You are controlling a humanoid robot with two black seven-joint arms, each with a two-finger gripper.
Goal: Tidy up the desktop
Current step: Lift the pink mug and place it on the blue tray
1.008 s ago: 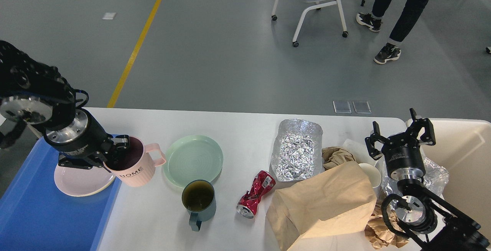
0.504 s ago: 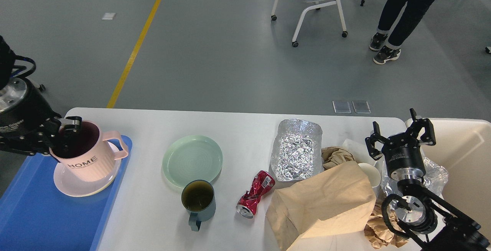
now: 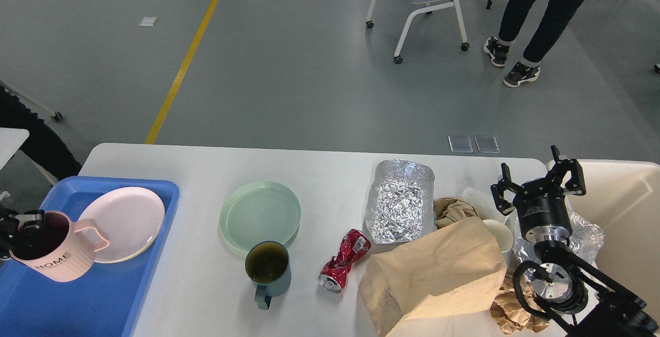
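Pink mug (image 3: 51, 254), clamped in my left gripper (image 3: 23, 230), has moved over the blue tray (image 3: 103, 296) left of the desktop (image 3: 309, 172): nearly stowed. My right gripper (image 3: 539, 182) hangs spread apart.

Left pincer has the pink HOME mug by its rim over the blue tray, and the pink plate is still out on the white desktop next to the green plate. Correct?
Not quite. The head view shows the pink plate lying in the blue tray, not on the desktop. The rest holds: the left pincer grips the pink HOME mug by its rim over the tray.
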